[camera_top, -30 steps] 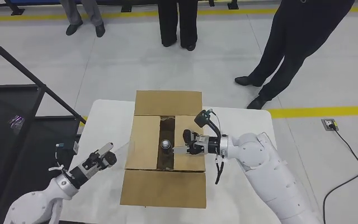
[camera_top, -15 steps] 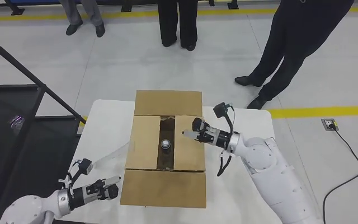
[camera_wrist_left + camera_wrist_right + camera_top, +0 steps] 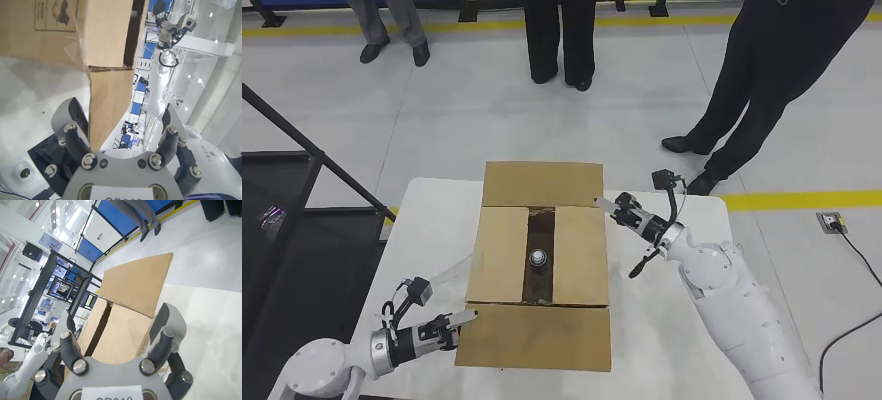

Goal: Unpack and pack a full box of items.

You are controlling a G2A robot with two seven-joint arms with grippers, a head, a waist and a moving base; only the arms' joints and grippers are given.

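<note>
Already well under way, looks to be the flap-closing step of packing. Shows a brown cardboard box (image 3: 500, 255) in the middle of a white worktop (image 3: 437, 230). Shows its far flap (image 3: 542, 184) and near flap (image 3: 532, 340) folded outward, and the left and right flaps lying almost shut with a narrow dark gap (image 3: 540, 285) between them.

Places the left gripper (image 3: 464, 322) at the near left corner of the box, fingers (image 3: 75, 111) open and astride the edge of the near flap, 1 of them touching or just beside the cardboard. Places the right gripper (image 3: 610, 205) at the far right corner, beside the seam between far flap and right flap, fingers (image 3: 164, 317) open and holding nothing.

Reveals through the gap 1 small item with a round pale top (image 3: 539, 259), perhaps a bottle. Cannot tell what else lies inside.

Next, probably: lift the near flap, then the far flap, and fold them in over the 2 inner flaps.
</note>
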